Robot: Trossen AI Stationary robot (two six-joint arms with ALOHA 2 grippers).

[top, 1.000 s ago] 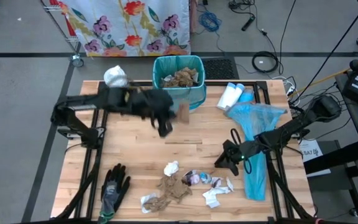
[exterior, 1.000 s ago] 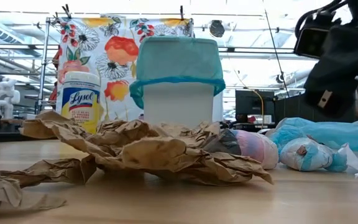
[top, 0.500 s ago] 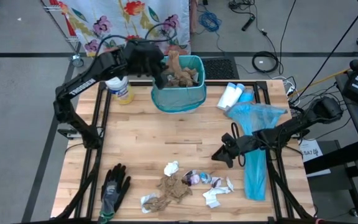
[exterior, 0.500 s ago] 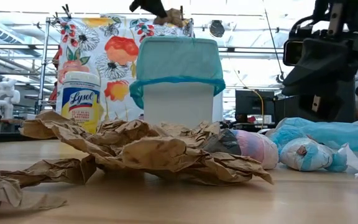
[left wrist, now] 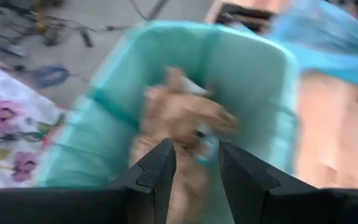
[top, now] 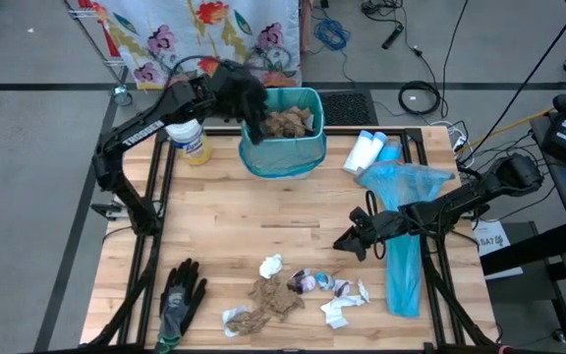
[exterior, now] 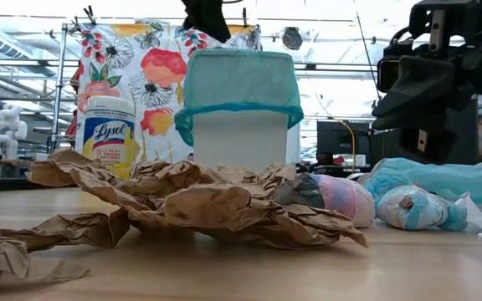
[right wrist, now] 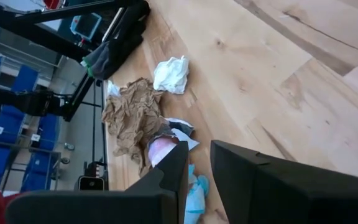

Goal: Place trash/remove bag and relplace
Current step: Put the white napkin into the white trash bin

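Observation:
A white bin (top: 281,147) with a teal liner stands at the table's far edge and holds brown paper (top: 288,120). My left gripper (top: 252,106) hovers open over the bin's left rim. In its wrist view the fingers (left wrist: 160,168) stand apart above the crumpled paper (left wrist: 185,118) lying in the bin. More trash lies near the front edge: brown paper towels (top: 275,295), a white tissue (top: 271,265) and shiny wrappers (top: 312,282). My right gripper (top: 345,243) hangs just right of that pile, above the table, fingers slightly apart with nothing between them (right wrist: 199,163).
A Lysol canister (top: 193,143) stands left of the bin and white bottles (top: 364,152) lie to its right. A blue plastic bag (top: 401,221) stretches along the right side. A black-and-grey glove (top: 180,300) lies at the front left. Bare wood lies mid-table.
My left gripper has carried a brown paper wad from mid-table up and toward the far edge, over the bin. There it has opened, and the wad has dropped into the bin among the other paper. My right gripper has edged slightly toward the table's far edge.

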